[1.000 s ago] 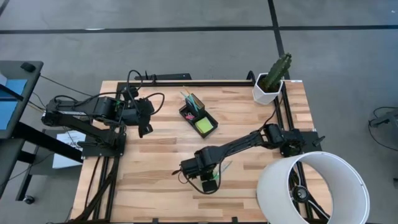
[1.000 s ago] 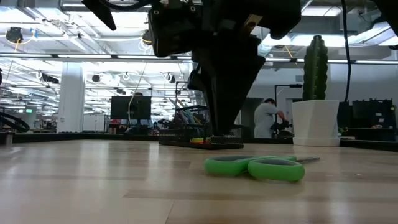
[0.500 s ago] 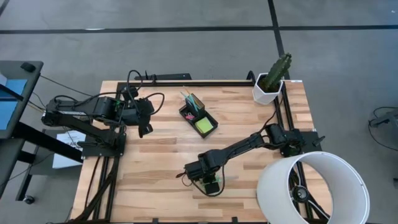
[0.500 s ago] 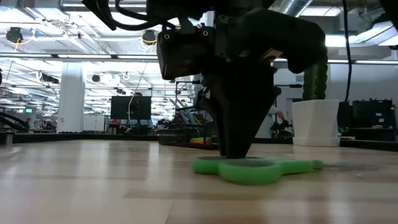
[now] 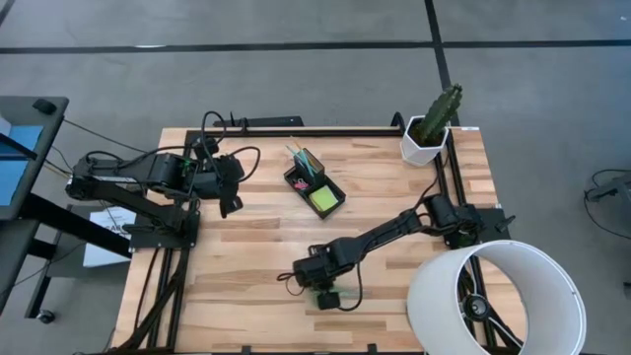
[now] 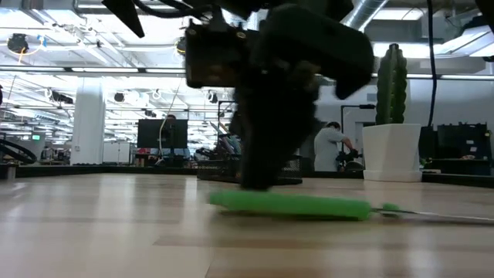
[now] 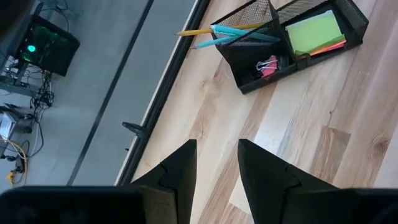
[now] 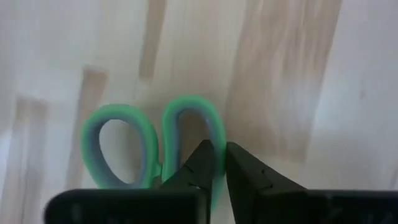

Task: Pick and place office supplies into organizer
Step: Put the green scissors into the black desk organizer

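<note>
Green-handled scissors (image 6: 289,205) lie flat on the wooden table near its front edge, blades (image 6: 417,212) pointing away from my right gripper (image 5: 325,293), which stands on their handle loops (image 8: 124,149) pointing down and is shut on them. From above, that gripper hides most of the scissors. The black organizer (image 5: 315,187) stands at the far middle, with pens (image 7: 236,31) in its cup and a lime-green sticky note pad (image 7: 314,31) in its tray. My left gripper (image 7: 216,162) hangs open above the table's left side, nothing between its fingers. My right gripper pinches the outer rim (image 8: 217,134) of one handle loop of the scissors, one finger inside the loop and one outside it. The fingers come from above, pointing steeply down. The scissors lie flat on the table.
A white plant pot with a cactus (image 5: 426,138) stands at the far right corner. A large white cylinder (image 5: 493,296) fills the near right corner. Black rails (image 5: 444,187) run along the table's edges. Bare wood lies between the scissors and the organizer.
My right gripper has come down onto the scissors' handles, shifting a little toward the table's near edge and tipping steeper. The scissors have slid and turned about on the table under it, staying flat.
</note>
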Tool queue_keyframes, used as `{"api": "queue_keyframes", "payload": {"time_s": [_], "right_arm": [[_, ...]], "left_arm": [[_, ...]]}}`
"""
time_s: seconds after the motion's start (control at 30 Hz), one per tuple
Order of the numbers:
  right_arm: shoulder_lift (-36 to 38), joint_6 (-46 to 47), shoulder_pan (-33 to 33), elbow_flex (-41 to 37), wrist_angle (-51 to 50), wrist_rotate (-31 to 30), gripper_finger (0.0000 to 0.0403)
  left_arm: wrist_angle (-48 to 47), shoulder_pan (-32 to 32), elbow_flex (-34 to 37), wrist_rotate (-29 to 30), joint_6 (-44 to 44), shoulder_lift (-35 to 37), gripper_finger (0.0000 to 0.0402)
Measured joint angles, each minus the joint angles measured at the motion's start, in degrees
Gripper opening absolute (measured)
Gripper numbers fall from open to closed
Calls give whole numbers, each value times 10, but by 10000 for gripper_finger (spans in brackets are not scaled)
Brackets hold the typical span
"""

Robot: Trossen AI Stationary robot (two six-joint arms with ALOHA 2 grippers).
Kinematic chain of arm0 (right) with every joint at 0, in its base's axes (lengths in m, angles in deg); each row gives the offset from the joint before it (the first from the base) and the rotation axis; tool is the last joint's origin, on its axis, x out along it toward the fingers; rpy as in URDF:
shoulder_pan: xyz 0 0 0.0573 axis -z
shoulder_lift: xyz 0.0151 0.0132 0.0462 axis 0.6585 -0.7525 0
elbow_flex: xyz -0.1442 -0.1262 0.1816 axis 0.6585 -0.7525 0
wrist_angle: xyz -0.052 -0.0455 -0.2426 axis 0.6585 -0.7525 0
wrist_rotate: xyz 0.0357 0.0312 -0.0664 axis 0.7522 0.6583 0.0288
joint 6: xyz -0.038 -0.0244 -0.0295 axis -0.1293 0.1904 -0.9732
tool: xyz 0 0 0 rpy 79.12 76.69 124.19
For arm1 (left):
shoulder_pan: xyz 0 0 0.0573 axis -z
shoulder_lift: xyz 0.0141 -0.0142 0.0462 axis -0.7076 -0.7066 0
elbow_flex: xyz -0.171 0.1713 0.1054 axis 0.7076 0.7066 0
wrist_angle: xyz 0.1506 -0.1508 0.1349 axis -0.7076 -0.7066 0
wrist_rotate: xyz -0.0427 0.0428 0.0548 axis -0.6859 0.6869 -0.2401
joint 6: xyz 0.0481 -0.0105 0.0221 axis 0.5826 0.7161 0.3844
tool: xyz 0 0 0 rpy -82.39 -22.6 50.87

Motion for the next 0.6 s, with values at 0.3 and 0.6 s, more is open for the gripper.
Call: {"api": "queue_keyframes", "payload": {"time_s": [0.3,0.6], "right_arm": [[3,23,15,-2,68,-9,14],[60,39,100,-4,89,-69,10]], "left_arm": [[0,0,0,-3,-17,0,111],[2,0,-37,32,-7,2,98]]}}
